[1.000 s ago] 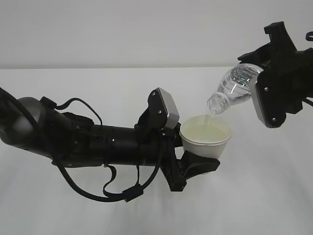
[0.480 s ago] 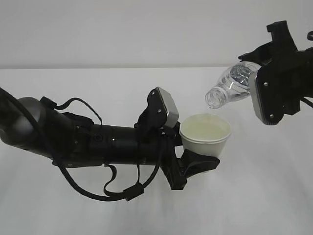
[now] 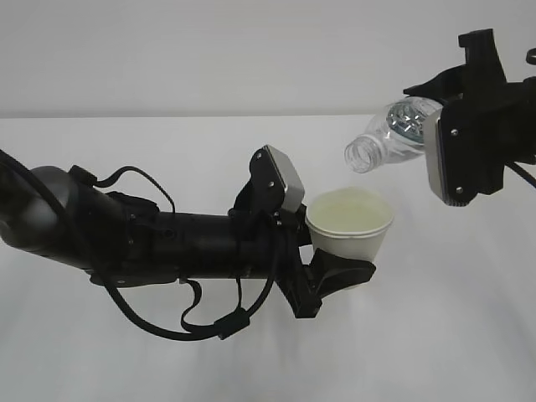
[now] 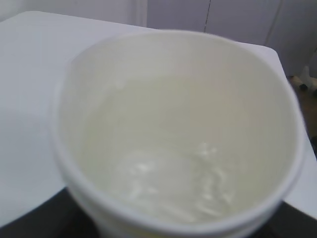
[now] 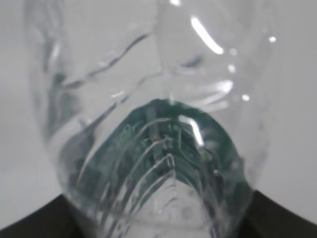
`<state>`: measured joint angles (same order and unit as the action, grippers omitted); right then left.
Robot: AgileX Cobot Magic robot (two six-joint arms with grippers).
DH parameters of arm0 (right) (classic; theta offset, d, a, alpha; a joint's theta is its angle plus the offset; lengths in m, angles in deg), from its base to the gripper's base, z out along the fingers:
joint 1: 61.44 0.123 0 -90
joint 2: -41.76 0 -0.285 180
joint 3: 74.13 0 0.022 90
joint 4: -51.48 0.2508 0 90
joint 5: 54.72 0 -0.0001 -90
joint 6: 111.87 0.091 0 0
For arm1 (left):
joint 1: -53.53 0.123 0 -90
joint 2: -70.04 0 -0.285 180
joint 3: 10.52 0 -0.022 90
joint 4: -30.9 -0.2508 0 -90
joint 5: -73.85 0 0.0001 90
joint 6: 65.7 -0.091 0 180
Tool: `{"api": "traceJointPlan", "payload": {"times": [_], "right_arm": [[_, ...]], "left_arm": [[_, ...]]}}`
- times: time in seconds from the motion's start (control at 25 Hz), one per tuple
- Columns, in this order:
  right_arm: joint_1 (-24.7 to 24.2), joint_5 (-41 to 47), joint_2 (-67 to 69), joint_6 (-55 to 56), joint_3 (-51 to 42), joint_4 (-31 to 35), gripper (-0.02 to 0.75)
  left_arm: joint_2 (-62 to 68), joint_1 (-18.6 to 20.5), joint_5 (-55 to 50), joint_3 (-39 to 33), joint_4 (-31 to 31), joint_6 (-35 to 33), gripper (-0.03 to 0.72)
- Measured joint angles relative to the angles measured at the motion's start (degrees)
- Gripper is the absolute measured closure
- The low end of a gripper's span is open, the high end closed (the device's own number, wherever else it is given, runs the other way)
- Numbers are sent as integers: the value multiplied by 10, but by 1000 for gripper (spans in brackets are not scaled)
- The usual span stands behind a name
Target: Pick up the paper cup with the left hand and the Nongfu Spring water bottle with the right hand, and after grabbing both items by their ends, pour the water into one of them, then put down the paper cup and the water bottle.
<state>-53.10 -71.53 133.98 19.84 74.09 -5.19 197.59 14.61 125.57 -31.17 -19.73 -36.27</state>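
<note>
one tapered paper cup (image 3: 350, 230), ribbed clear bottle (image 3: 389, 141)

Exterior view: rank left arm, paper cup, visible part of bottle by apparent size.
1. Left arm, by far the largest.
2. Paper cup.
3. Water bottle, visible part only; close to the cup and partly hidden by the right gripper, so 2 versus 3 is uncertain.
</note>
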Motion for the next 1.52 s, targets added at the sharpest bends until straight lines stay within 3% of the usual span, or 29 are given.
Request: {"api": "traceJointPlan", "payload": {"times": [0.84,1.52], "right_arm": [[0,-70,0,203,0,-3,335],[0,-71,0,338,0,103,346]], "left_arm": [[0,0,-15,0,5,0,235],[0,0,-17,0,5,0,235]]}}
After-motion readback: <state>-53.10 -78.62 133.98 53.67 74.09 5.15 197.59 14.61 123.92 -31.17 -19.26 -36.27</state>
